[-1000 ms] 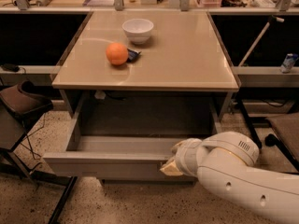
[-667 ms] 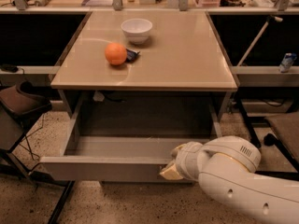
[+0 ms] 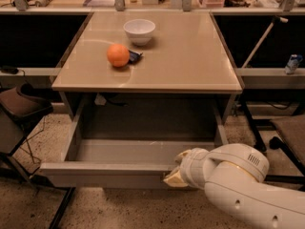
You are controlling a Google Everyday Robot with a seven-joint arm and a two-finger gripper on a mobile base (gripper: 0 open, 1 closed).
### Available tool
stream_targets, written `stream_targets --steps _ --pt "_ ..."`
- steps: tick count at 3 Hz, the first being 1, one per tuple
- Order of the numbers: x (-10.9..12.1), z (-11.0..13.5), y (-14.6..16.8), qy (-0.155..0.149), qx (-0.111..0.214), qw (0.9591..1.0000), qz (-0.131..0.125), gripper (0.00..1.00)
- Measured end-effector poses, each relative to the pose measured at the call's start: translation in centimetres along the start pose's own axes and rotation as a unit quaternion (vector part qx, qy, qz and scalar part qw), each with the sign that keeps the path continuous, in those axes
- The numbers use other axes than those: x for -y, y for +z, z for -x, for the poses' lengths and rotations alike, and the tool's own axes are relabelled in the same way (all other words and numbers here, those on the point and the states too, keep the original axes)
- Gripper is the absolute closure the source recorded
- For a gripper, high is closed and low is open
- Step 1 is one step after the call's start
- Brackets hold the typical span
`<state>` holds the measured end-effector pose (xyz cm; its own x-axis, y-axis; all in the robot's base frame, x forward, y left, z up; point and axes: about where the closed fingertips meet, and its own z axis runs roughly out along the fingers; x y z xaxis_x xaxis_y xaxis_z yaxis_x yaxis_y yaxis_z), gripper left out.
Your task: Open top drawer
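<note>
Beneath table [image 3: 190, 56], top drawer [image 3: 105, 173] at gripper [image 3: 174, 176]

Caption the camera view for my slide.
Beige robot gripper at the front edge of the open grey flat-fronted top drawer, beneath a tan tabletop bearing an orange sphere and white bowl.

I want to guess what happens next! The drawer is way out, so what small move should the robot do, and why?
Probably draw the gripper back off the front edge, where it sits right of centre. The top drawer sticks far out from under the table, grey inside showing, so it looks open enough.
</note>
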<state>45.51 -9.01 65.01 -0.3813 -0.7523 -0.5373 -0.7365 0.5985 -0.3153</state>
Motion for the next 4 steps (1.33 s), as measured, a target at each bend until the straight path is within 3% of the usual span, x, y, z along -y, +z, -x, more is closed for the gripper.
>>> stream_targets --steps 4 --pt "-2.3 -0.5 -1.9 0.0 0.016 0.9998 -0.009 1.0"
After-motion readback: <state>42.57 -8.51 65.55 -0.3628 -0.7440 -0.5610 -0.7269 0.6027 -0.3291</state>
